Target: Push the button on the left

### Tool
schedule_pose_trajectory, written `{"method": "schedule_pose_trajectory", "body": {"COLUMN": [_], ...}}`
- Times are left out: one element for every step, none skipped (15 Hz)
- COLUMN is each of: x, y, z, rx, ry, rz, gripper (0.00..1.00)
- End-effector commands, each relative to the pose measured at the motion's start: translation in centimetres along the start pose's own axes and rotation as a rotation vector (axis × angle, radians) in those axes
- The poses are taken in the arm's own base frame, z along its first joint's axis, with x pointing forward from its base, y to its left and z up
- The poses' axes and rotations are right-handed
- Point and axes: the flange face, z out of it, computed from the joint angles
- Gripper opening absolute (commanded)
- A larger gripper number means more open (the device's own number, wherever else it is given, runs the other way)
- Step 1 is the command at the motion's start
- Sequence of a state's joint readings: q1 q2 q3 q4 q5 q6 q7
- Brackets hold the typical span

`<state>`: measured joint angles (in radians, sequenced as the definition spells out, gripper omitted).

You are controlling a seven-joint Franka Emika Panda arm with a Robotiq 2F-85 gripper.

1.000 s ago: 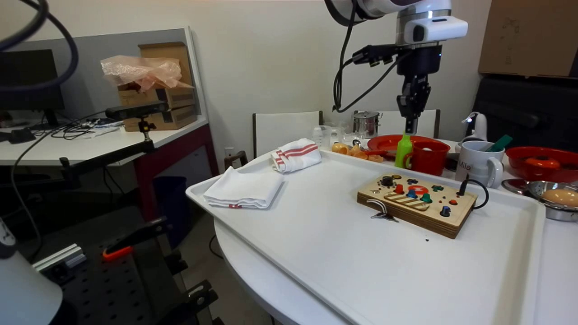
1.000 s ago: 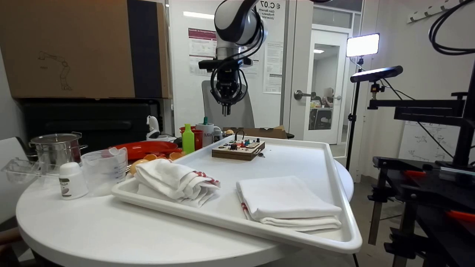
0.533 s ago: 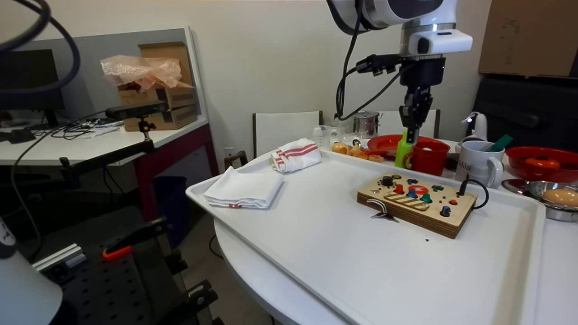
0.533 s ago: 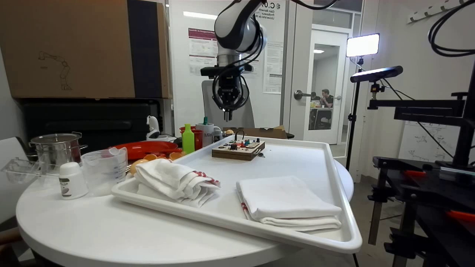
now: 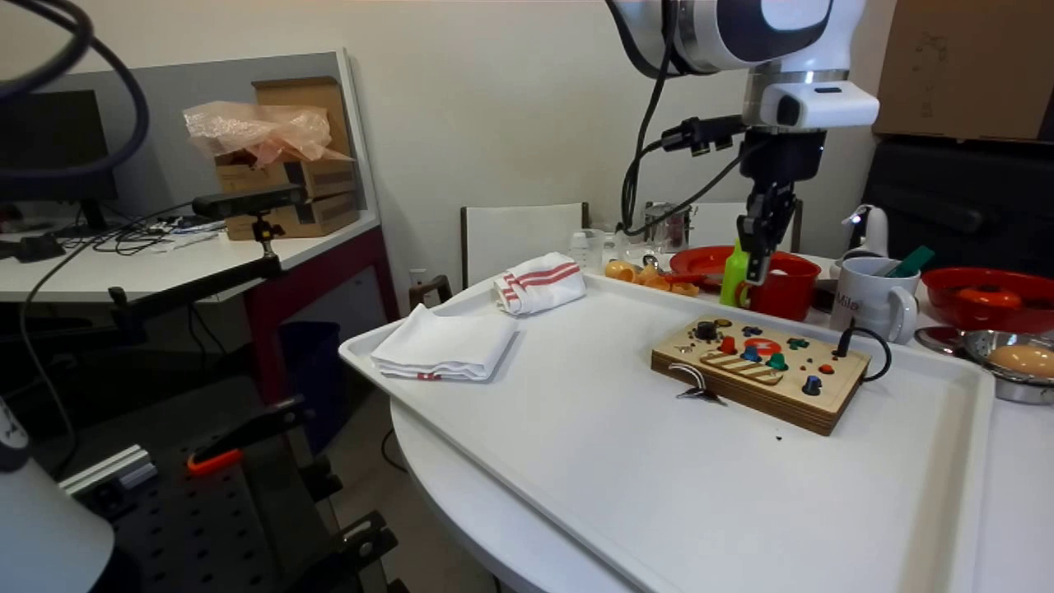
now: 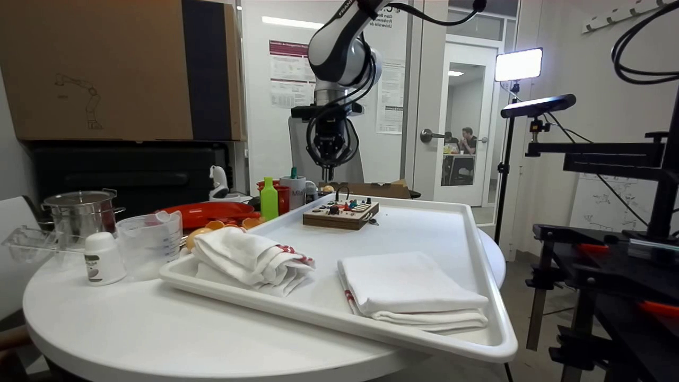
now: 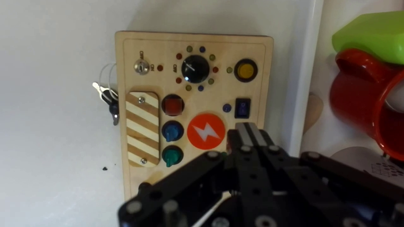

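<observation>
A round white table [image 6: 159,323] carries a broad tray [image 5: 593,461]; in an exterior view a wooden control box [image 5: 786,383] sits toward the tray's far right, with a flat towel [image 5: 445,342] and a bunched towel [image 5: 542,282] well apart to its left. Over the last second the hand [image 7: 248,126] has come lower and slightly right in both exterior views, while the control box and both towels lie as they did. I read that as the approach, with nothing pressed yet. The fingers [image 7: 242,134] are drawn together on nothing, which suits a poke.

The target is probably the yellow button [image 7: 246,71], at the control box's far-left corner. The wrist view shows it plainly near the black dial [image 7: 195,69]; from outside it is too small to be sure of. Only the exterior views show height: the fingertips hang clear above the control box. In the wrist view they line up just beside the blue rocker switch [image 7: 242,108], so the hand likely needs a shift toward the yellow button before pressing down.
</observation>
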<state>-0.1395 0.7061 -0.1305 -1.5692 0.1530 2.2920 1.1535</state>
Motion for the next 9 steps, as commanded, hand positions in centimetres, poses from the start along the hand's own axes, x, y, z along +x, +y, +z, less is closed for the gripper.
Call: {"method": "schedule_pose_trajectory", "body": {"x": [0.7,0.7,0.6,0.5,0.5,0.4,0.4,0.4,0.4], "y": [-1.2,-1.3,-1.5,-1.6,-1.8,-2.0,-2.1,-2.2,-2.2], "z": [1.1,1.4,1.7,2.0,2.3,2.6,2.8,3.0,3.2], "rx": [0.012,0.010,0.008,0.005,0.004,0.002,0.001,0.000,-0.003], "ry": [-0.023,-0.022,-0.020,-0.018,-0.019,-0.016,-0.014,-0.012,-0.010], "rz": [-0.024,-0.031,-0.039,-0.045,-0.051,-0.058,-0.063,-0.064,-0.065], "gripper": [0.00,0.00,0.00,0.00,0.00,0.00,0.00,0.00,0.00]}}
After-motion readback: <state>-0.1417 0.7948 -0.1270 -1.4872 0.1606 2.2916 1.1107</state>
